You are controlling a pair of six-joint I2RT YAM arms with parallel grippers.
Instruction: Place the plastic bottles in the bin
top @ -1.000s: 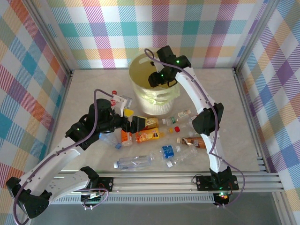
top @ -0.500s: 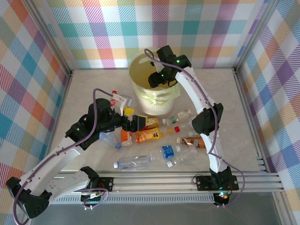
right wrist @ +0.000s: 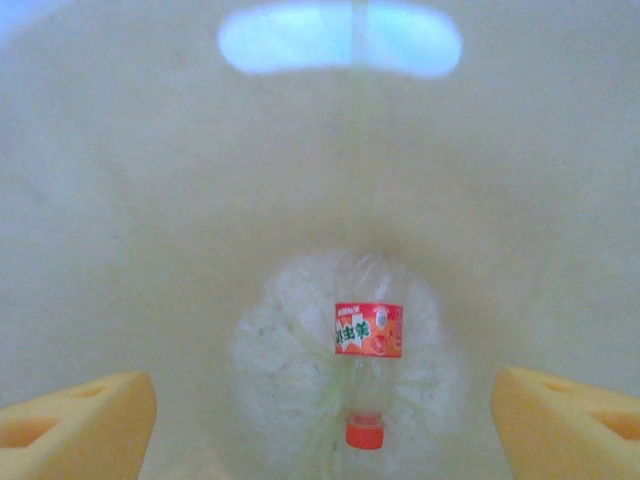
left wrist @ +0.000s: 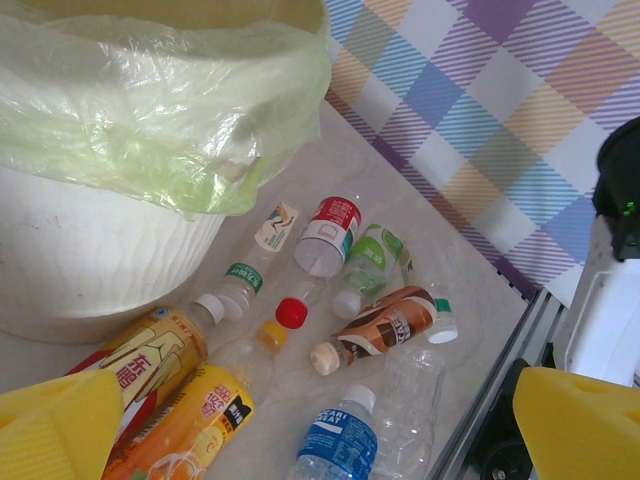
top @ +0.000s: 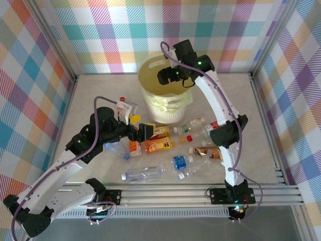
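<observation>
The bin [top: 165,108], pale yellow with a yellow-green liner, stands at the back middle of the table. My right gripper [top: 166,76] hangs over its mouth. In the right wrist view that gripper [right wrist: 322,425] is open and holds nothing. Far below it, a clear bottle with a red-orange label [right wrist: 367,345] lies on the bin's bottom. My left gripper [top: 142,128] is open over the bottles in front of the bin. The left wrist view has orange-filled bottles [left wrist: 190,425], a blue-labelled bottle [left wrist: 340,440] and a brown-labelled bottle [left wrist: 385,328] under the left gripper [left wrist: 320,425].
More bottles lie scattered on the table: a long clear one [top: 143,173] near the front rail, a red-capped one [top: 123,105] left of the bin, and a red-labelled one [left wrist: 328,230] beside the bin's liner [left wrist: 170,110]. Checked walls close in the table on three sides.
My right gripper has opened over the bin and let go of the red-orange-labelled bottle, and it has lifted a little. The left arm has shifted slightly upward.
</observation>
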